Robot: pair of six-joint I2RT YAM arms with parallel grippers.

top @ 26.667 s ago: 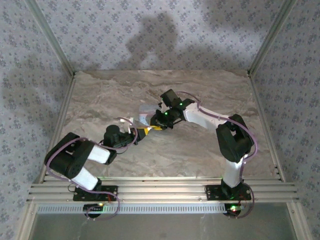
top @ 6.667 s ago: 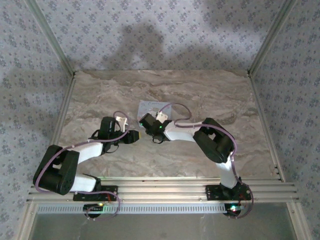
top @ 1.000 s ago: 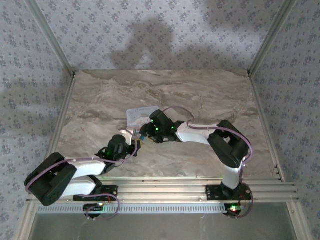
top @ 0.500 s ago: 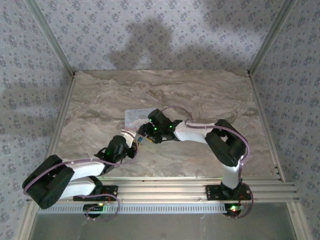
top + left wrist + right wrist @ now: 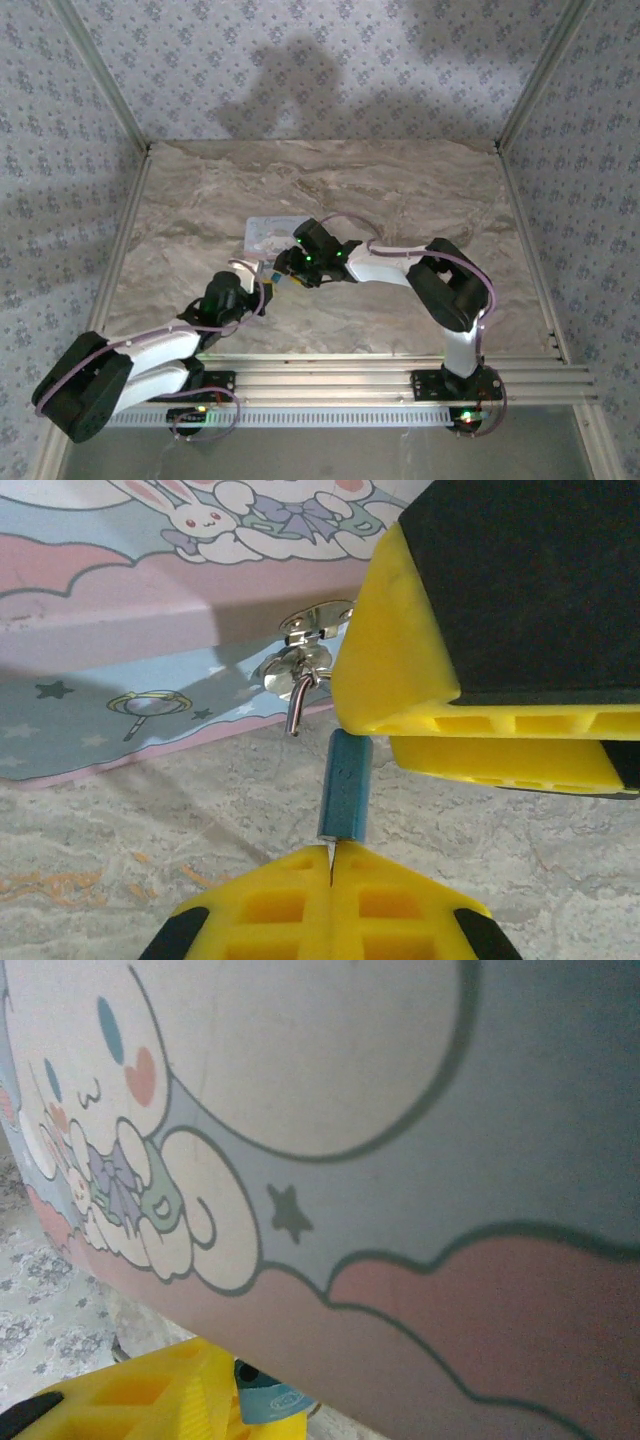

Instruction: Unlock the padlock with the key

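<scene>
Unlocked, left gripper point(image 5: 330, 865) pinched together at base of small dark-teal squarish padlock point(image 5: 345, 785); can't tell right gripper point(image 5: 370, 730) grip. Next: take popped silver shackle point(image 5: 297, 705) off latch.

Left wrist view: the closed tips of the left gripper point(image 5: 330, 858) hide most of what sits between them at the lower end of the padlock point(image 5: 345, 785) (a thin silver bit of the key shows). The tin point(image 5: 120, 680) is cut off at the top and left edges. Right wrist view: the padlock point(image 5: 268, 1400) is a blurred sliver at the bottom edge.
</scene>
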